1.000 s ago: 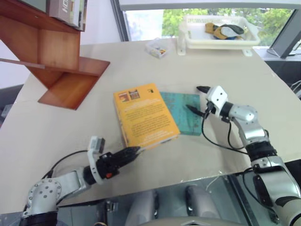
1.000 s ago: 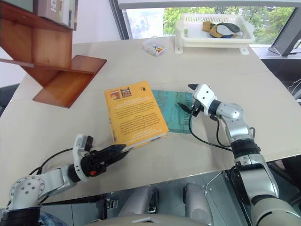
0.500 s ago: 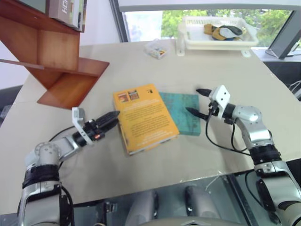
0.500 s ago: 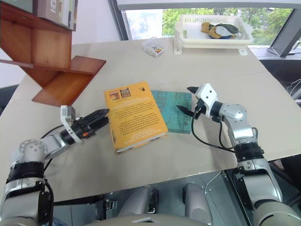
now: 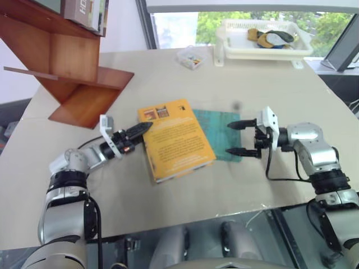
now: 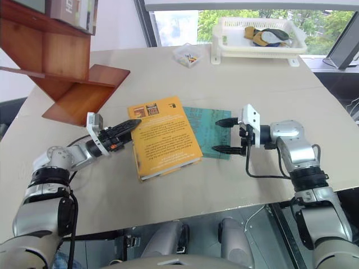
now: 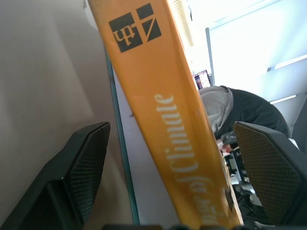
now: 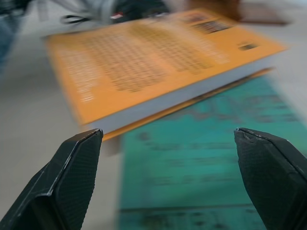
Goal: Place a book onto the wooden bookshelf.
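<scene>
1. The thick orange-yellow paperback book (image 5: 175, 139) is lying flat on the pale beige bench (image 5: 235, 78), back cover up, with its long axis running from the near edge away toward the far side and leaning slightly left; the end with the two small pictures is pointing away from the robot.
2. Its right part is resting on a thinner teal book (image 5: 220, 133).
3. The left claw (image 5: 141, 130) is standing wide open at the book's spine side, one black finger on either side of the spine in the left wrist view, gripping nothing.
4. The right claw (image 5: 236, 138) is standing wide open over the teal book's right edge, pointing toward the orange book and holding nothing.
5. The reddish-brown wooden bookshelf of slanted boards (image 5: 70, 67) is standing well apart at the far left.
</scene>
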Controlling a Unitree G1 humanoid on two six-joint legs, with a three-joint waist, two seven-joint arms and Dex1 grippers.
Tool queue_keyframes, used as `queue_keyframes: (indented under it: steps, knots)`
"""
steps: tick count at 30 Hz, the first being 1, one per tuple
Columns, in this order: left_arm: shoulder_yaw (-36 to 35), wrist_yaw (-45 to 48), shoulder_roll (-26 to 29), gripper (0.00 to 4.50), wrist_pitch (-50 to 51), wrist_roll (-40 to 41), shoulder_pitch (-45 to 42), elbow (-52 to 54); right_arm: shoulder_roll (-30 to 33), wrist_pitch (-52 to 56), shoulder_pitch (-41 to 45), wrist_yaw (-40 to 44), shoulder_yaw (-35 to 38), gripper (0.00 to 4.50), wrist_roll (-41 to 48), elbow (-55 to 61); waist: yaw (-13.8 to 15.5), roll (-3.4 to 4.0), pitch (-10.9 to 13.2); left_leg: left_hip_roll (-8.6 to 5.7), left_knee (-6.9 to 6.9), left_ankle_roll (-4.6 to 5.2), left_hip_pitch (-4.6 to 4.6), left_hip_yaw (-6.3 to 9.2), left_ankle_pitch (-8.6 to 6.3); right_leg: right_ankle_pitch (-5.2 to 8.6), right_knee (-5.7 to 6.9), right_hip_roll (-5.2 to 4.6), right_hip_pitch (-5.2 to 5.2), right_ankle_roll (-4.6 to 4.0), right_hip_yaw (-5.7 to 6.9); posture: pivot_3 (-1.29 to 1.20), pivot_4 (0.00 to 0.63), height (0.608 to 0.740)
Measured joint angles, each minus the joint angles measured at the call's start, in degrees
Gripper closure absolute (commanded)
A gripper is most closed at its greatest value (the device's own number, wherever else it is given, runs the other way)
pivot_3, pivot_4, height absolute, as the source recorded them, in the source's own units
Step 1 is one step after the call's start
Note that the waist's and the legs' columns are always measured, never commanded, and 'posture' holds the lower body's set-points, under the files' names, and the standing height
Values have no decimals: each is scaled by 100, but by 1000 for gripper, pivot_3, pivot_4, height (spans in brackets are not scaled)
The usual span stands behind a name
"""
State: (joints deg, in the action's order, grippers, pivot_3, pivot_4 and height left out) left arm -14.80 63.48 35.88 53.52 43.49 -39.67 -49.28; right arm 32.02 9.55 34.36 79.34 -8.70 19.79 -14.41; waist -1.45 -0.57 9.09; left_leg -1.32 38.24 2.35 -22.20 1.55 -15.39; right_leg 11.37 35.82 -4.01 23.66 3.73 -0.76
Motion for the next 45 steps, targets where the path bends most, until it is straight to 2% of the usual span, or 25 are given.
queue_keyframes:
  steps: [5,15,21,24,29,33,45]
  knots:
    - [20,235,-122,39,-148,-345,-312,-397,222,351,-60,332,-107,0,98,457,74,-1,0,-2,5,1,-1,1,0,0,1,-2,-2,1,1,0,150,740]
    - [-56,477,-234,39,-146,-633,-427,-491,227,424,-194,276,-109,0,97,578,84,-2,0,-4,6,0,-11,6,0,0,-3,-4,1,1,5,0,150,740]
    - [-186,480,-257,39,-133,-630,-371,-441,487,1103,-848,414,-304,0,399,1782,78,-2,0,-3,7,1,-23,14,0,0,-6,-5,8,1,13,0,150,740]
    - [-287,408,-277,39,-131,-626,-284,-318,404,1485,-1079,255,-576,0,532,2478,70,-3,0,1,9,0,-20,15,0,0,-2,-3,8,2,15,0,150,740]
    - [-333,314,-374,39,-61,-619,-234,-134,21,1796,-1035,-605,-996,0,53,2375,81,-4,0,-3,16,-1,-22,15,0,0,0,-5,7,2,14,0,150,740]
    - [-370,291,-375,39,5,-618,-199,-59,-105,1954,-994,-902,-1000,0,48,2359,81,-4,-1,-4,12,-5,-23,16,3,1,-4,-5,9,1,15,0,150,740]
    - [-472,253,-386,39,100,-596,-53,176,183,1889,-753,-1180,-602,0,-31,1889,70,-4,0,-2,9,-1,-24,14,0,1,-7,-3,10,1,13,0,150,740]
